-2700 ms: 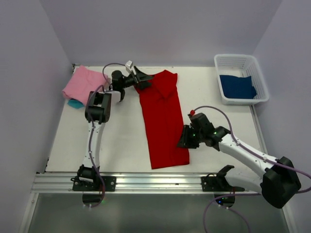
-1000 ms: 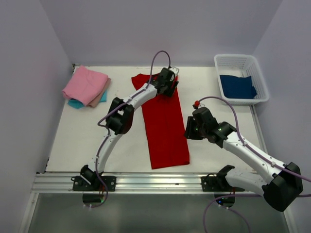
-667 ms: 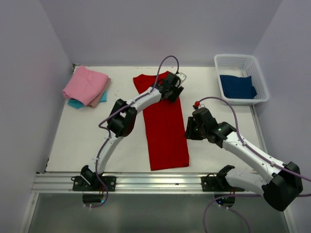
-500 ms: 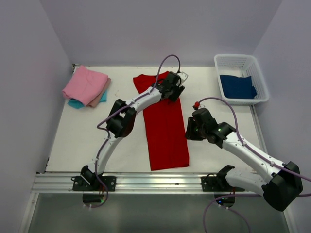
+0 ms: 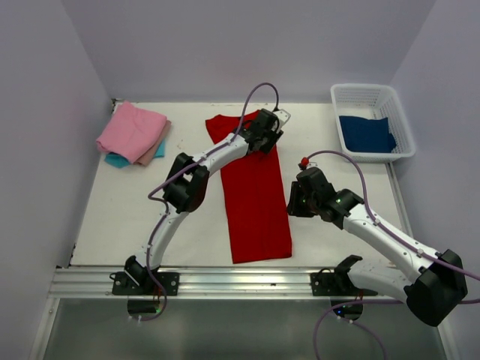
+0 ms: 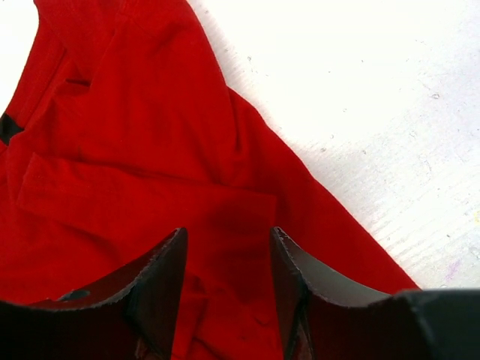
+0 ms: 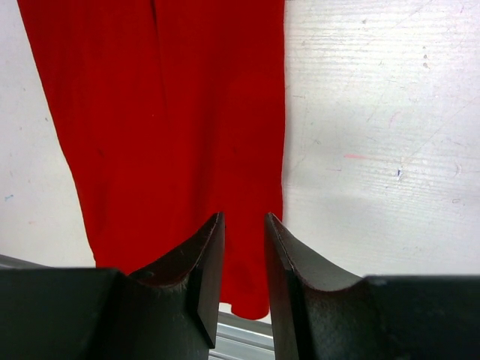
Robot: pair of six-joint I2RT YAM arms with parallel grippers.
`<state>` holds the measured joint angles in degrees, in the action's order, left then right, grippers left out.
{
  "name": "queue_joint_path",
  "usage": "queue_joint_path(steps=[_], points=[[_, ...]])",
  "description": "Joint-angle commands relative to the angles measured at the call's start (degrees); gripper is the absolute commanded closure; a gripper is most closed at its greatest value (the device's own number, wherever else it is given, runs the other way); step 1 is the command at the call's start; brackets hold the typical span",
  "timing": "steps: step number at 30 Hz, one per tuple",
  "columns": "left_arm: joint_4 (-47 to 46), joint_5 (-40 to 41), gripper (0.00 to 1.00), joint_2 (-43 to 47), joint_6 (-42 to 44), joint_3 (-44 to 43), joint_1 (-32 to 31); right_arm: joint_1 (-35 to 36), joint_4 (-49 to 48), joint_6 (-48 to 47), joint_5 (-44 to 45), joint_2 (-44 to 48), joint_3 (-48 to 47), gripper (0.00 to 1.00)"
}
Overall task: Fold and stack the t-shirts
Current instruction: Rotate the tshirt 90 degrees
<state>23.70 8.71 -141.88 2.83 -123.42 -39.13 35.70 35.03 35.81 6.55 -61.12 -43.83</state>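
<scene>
A bright red t-shirt (image 5: 253, 196) lies flat as a long strip down the table's middle. It also fills the left wrist view (image 6: 142, 150) and the left half of the right wrist view (image 7: 165, 112). My left gripper (image 5: 264, 141) is open and empty low over the shirt's upper right part (image 6: 227, 238). My right gripper (image 5: 293, 202) is open by a narrow gap and empty over the shirt's right edge (image 7: 244, 219). A stack of pink (image 5: 132, 130), beige (image 5: 159, 142) and turquoise (image 5: 115, 159) shirts lies at the far left. A dark blue shirt (image 5: 366, 133) lies in the basket.
A white mesh basket (image 5: 352, 96) stands at the far right corner. Grey walls close in the table on the left, back and right. The metal rail (image 5: 225, 283) with the arm bases runs along the near edge.
My left gripper has swung from the shirt's upper left edge to its upper right part. My right gripper has moved slightly up and right, off the shirt's lower right edge.
</scene>
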Motion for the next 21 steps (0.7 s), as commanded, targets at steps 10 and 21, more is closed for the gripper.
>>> queue_joint_path(steps=[10,21], points=[[1.34,-1.94,0.46,-1.9,2.27,-2.44,-0.15,0.16,0.04,0.49,1.63,0.92,-0.11,0.69],[1.52,-1.33,0.79,-2.61,1.3,-2.45,0.46,0.16,0.48,0.75,2.07,1.8,0.15,0.72]])
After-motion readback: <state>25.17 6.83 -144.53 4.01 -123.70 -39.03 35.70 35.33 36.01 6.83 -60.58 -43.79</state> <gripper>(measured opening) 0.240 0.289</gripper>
